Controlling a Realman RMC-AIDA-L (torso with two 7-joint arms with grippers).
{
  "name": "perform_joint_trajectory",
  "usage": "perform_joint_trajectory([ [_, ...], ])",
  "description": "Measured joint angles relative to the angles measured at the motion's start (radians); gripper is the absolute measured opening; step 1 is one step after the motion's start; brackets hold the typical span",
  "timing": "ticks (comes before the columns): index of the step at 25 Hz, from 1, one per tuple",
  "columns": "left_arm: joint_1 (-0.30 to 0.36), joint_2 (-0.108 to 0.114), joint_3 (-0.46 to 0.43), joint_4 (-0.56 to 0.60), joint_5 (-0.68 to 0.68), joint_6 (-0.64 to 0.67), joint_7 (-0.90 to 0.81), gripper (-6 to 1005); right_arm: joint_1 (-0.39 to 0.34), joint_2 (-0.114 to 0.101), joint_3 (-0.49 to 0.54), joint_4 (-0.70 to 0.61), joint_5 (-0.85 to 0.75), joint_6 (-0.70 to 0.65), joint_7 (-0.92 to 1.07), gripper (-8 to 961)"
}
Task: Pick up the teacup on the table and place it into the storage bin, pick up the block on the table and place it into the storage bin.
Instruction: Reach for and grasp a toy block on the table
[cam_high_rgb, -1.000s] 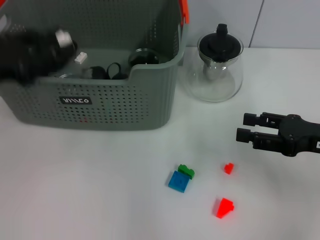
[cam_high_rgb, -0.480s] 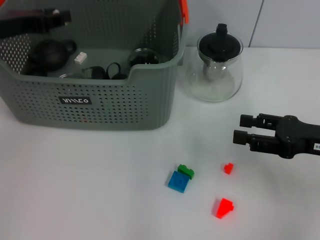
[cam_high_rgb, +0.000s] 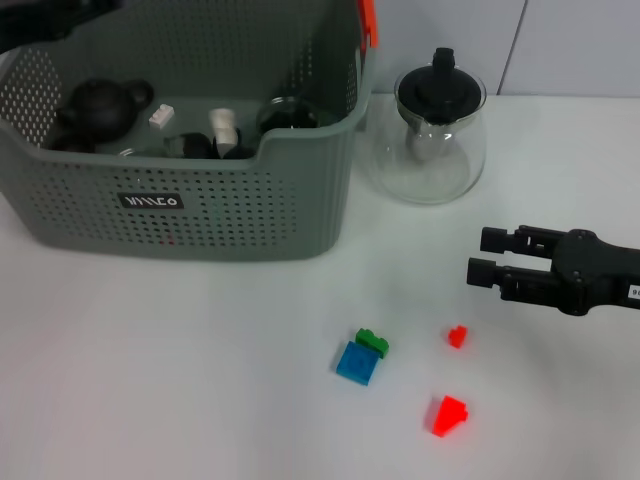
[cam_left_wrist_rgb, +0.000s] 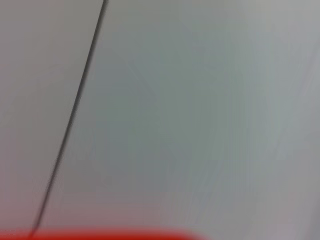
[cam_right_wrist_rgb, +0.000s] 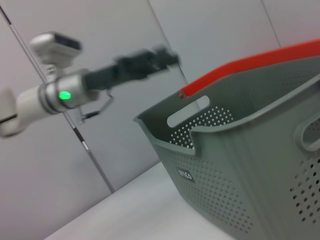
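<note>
White matte tabletop (cam_high_rgb: 150, 380), pale panelled wall behind. We see large grey perforated plastic storage bin (cam_high_rgb: 240, 215) with orange-red handle at far left, small white toy block already inside among dark items. Blue-and-green studded plastic block (cam_high_rgb: 361, 357) lies on table beside two red pieces, unclaimed. Right gripper (cam_high_rgb: 474, 257) hovers near blocks, fingers parted, empty, we judge idle. Left gripper (cam_right_wrist_rgb: 167, 55) raised above bin; state we cannot tell.

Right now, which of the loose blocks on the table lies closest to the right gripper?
The small red block, just below the right gripper; the larger red block and blue-green block lie farther away.
</note>
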Motion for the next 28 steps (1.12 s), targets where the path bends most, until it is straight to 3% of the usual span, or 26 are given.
perform_joint_trajectory([
  [4,0.065,0.001,-0.013,-0.054,-0.084,0.193,0.132,813,0.002,0.000,-0.002,0.000,0.000,0.000,0.000,732],
  [6,0.095,-0.005,-0.023,-0.093,-0.054,0.278,0.241,839,0.006,0.000,-0.003,0.000,0.001,0.003,0.000,732],
  [8,0.135,-0.025,-0.025,-0.131,0.007,0.330,0.405,865,0.010,0.000,-0.003,0.000,-0.001,0.007,0.002,732],
  [11,0.195,-0.066,0.001,-0.171,0.098,0.353,0.613,877,0.013,-0.001,-0.002,0.000,-0.002,0.008,0.008,732],
  [13,0.212,-0.078,0.032,-0.214,0.135,0.340,0.680,877,0.014,-0.002,0.001,0.000,-0.003,0.009,0.008,732],
  [23,0.107,-0.083,0.158,-0.663,0.223,0.052,1.002,874,0.004,-0.005,0.004,0.000,0.001,0.013,0.007,731],
  [28,0.032,-0.086,0.150,-0.827,0.212,-0.063,1.173,873,0.004,-0.003,0.004,0.000,0.001,0.014,0.005,731],
])
